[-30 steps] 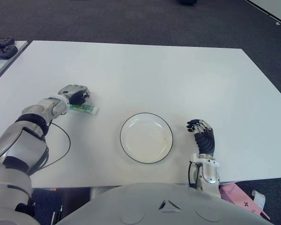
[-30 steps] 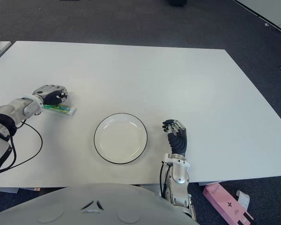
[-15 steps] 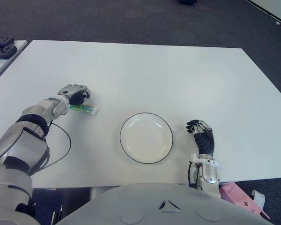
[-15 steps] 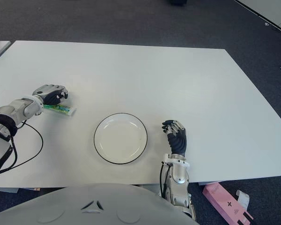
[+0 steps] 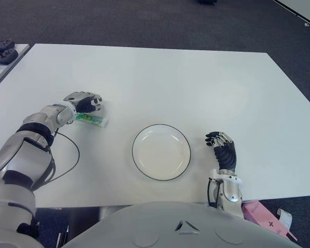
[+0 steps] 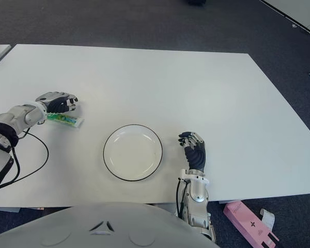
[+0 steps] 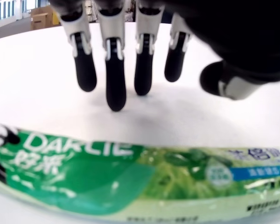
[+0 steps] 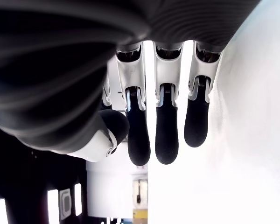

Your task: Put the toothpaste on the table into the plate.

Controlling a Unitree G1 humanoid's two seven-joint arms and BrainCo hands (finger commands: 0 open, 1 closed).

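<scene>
— Where is the left hand (image 5: pixel 84 101)?

— Left of centre in the eye view, just beyond the toothpaste (image 5: pixel 93 120), fingers (image 7: pixel 115 84) extended and spread, gripping nothing. The tube lies flat on the table (image 5: pixel 196 88), up and left of the plate (image 5: pixel 161 151), well apart from it

— And the right hand (image 5: pixel 225 153)?

— Lower right, just beside the plate's right rim, fingers loosely extended, empty
</scene>
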